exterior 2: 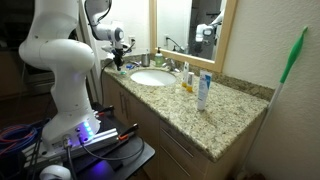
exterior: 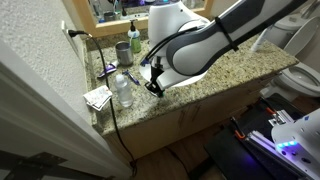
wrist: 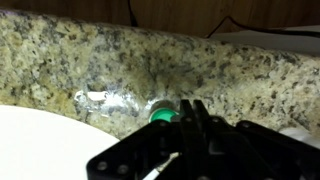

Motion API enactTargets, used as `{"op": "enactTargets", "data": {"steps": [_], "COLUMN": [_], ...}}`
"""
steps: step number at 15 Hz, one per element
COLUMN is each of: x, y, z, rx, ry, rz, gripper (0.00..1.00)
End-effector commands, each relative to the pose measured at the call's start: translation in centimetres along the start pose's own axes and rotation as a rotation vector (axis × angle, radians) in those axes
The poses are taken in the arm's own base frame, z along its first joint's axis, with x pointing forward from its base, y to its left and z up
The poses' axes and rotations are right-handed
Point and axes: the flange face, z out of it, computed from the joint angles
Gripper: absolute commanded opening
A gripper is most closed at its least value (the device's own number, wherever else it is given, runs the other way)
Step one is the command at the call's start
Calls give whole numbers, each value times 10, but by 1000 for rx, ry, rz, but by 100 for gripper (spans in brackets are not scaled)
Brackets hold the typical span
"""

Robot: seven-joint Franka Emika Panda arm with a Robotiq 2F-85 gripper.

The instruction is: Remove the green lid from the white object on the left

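Gripper (wrist: 190,115): black, blurred, opening cannot be told | green lid (wrist: 160,113): small, round, teal, just beside it

In an exterior view the camera sits high, looking steeply down on the counter (exterior: 235,62), arm (exterior: 215,35) close. In an exterior view it stands farther back and lower, facing along the counter (exterior 2: 225,110) toward the mirror (exterior 2: 190,25). Both exterior views share counter and arm (exterior 2: 60,60). Wrist view: very near the granite, gripper (wrist: 190,108) low in frame.
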Motion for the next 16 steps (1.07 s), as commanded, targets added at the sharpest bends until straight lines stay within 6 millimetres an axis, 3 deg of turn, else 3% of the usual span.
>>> {"op": "enactTargets", "data": {"steps": [1, 6, 7, 8, 10, 11, 16], "x": [-4, -10, -2, -2, -2, -2, 7], "y": [6, 23, 12, 13, 12, 12, 8], "z": [-3, 3, 7, 8, 7, 7, 21], "rx": [-29, -26, -23, -25, -24, -23, -47], "ry": [1, -11, -13, -14, -13, -13, -12], "rz": [2, 49, 28, 30, 29, 29, 23], "gripper": [39, 75, 81, 63, 78, 98, 100]}}
